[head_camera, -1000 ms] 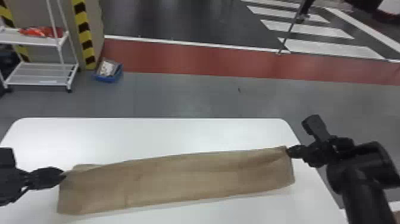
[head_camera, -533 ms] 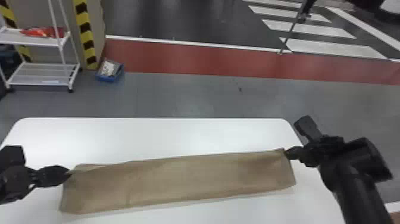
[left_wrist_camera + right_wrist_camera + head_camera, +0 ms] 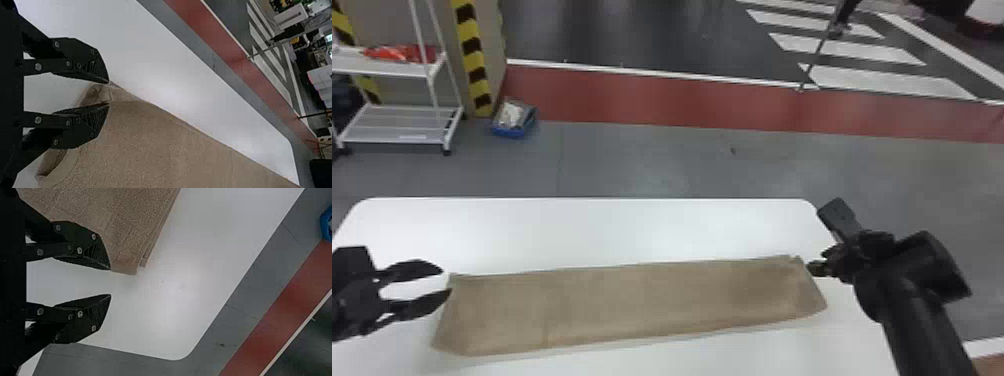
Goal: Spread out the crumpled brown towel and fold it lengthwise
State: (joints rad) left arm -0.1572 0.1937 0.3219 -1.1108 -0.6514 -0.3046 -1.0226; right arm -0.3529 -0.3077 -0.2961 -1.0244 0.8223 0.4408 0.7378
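Observation:
The brown towel [image 3: 632,305] lies on the white table [image 3: 582,230] as a long, fairly flat strip running left to right. At its far left corner my left gripper [image 3: 446,281] stands open; in the left wrist view the left gripper [image 3: 109,93] has a raised bit of towel [image 3: 168,145] near its parted tips. Just off the strip's far right corner is my right gripper [image 3: 816,261]. In the right wrist view the right gripper [image 3: 110,282] is open, one fingertip beside the towel's corner [image 3: 125,262], the gap over bare table.
The table's far edge runs behind the towel, with white surface between them. Beyond it on the floor stand a white shelf cart [image 3: 397,120] and a blue box [image 3: 513,120], at the left.
Both grippers have opened and let go of the towel's far corners. The left one is still right at the cloth's corner, and the towel's left end has settled flatter.

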